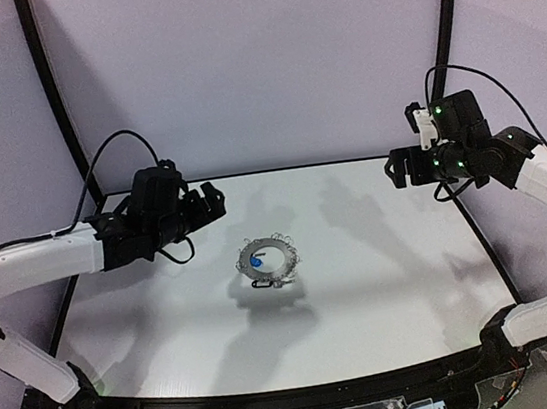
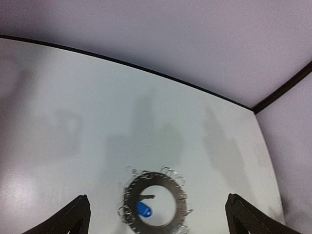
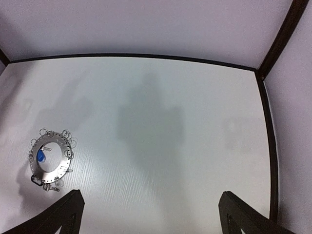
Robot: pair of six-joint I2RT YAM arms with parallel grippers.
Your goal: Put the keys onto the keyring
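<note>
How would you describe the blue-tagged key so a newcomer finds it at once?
On the white table, look near the middle for the dark grey keyring. The blue-tagged key lies inside its centre hole. Its bright tag sets it apart from the black-tagged key at the ring's near rim.

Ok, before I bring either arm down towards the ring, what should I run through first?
1. Left gripper open, nothing held: ok.
2. Right gripper open, nothing held: ok.
3. Flat dark grey metal keyring lies flat on the white table, apart from both grippers: ok.
4. Key with the bright blue tag located, inside the ring's centre hole: ok. Hooked on a wire clip: cannot tell.
5. Key with the black oblong tag located, at the ring's near rim: ok. Hooked on a clip: cannot tell.
6. Ring in view of both wrist cameras: ok.
</note>
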